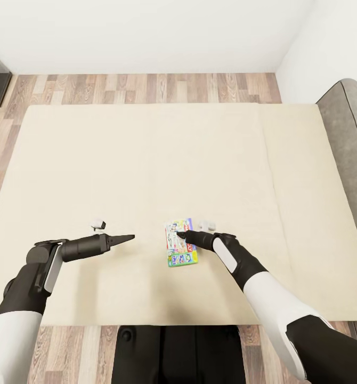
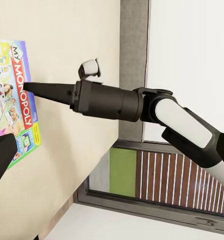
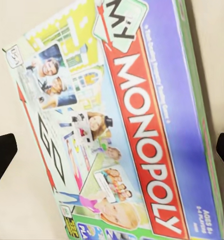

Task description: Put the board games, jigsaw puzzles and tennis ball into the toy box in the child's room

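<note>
while the head view shows the right gripper (image 1: pixel 183 234) poised over a board game (image 1: pixel 180 242) lying on the bed (image 1: pixel 146 160), the left gripper (image 1: pixel 126 238) waits aside, jaws apart. right wrist: right jaws apart astride the box, so lowering and closing seems next.

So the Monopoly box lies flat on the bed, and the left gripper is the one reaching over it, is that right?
Not quite: the right gripper is the one reaching over the Monopoly box, as the head view shows. The left gripper points at bare mattress beside it. The box does lie flat on the bed.
</note>
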Motion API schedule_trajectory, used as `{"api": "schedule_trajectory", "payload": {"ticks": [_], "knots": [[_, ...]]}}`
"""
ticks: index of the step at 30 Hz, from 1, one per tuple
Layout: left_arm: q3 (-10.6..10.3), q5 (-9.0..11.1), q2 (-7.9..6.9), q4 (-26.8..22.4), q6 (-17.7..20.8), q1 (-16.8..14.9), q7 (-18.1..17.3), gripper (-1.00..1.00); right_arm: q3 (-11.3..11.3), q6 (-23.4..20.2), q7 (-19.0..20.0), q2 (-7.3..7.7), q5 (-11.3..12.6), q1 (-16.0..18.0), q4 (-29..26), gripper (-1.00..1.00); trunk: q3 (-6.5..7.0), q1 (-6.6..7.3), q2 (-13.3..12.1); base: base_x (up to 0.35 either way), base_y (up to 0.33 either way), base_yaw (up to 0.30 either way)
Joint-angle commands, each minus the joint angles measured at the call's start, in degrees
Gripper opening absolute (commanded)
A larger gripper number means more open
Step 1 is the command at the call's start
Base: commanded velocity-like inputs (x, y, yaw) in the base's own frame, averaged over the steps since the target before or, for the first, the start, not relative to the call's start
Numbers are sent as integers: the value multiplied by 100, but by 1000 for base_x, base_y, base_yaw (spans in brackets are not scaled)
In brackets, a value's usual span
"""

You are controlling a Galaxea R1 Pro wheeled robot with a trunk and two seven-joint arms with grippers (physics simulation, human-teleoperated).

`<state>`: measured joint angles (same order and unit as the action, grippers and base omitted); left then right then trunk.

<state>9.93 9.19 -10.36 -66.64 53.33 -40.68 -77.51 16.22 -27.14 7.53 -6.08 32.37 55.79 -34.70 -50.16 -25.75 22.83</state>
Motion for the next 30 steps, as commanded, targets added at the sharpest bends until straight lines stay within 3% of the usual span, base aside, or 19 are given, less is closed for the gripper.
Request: {"api": "schedule_trajectory", "payload": {"ticks": [1, 10, 30], "knots": [[0, 12, -1, 0, 55, -1, -10, 100, 2, -20, 3, -1, -45, 2, -3, 100, -6, -3, 9, 0, 0, 0], [0, 15, -1, 1, 55, -1, -10, 100, -12, -9, -5, -15, -409, 2, 5, 100, -6, -3, 9, 0, 0, 0], [0, 14, -1, 2, 57, -1, -10, 100, -35, -11, -6, -25, -468, 2, 7, 100, -6, -3, 9, 0, 17, 0]]}}
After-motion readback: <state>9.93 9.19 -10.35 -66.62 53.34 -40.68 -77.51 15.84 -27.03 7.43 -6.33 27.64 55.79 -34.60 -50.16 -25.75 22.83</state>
